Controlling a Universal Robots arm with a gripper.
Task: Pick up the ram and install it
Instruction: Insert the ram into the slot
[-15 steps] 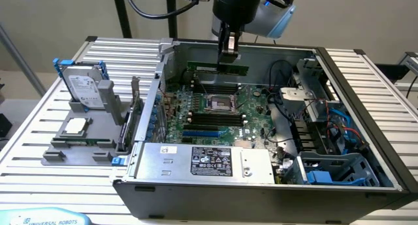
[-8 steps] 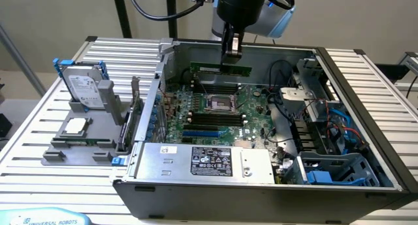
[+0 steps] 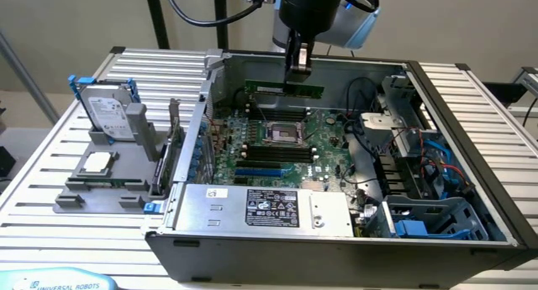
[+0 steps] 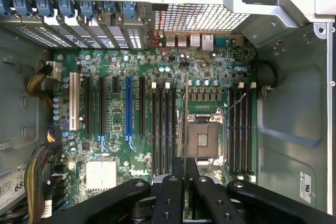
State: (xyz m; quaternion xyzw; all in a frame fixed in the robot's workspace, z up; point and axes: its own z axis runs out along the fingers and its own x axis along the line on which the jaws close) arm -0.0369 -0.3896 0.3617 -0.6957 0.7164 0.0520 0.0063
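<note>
Green ram (image 3: 283, 88) clamped from above between the jaws, which close tight on its upper edge. Held level inside the open computer case (image 3: 470, 132), over the far part of the motherboard (image 3: 324, 145). Seemingly apart from the board, so hanging in air and not seated in any slot. Picking up done, to judge from this; installing not done. In the wrist view, black memory slots (image 4: 164, 124) on both sides of the empty processor socket (image 4: 202, 137), all looking empty, with the joined jaws about in line with the socket and not clearly over one slot. Left of the task, as a judgement only: bringing the stick into line with a slot and seating it fully there. Outside the case, on the slatted metal desk (image 3: 38, 183), a grey holder (image 3: 72, 202) with a hard drive (image 3: 109, 107) standing upright and a silver processor chip (image 3: 99, 162) lying flat.
</note>
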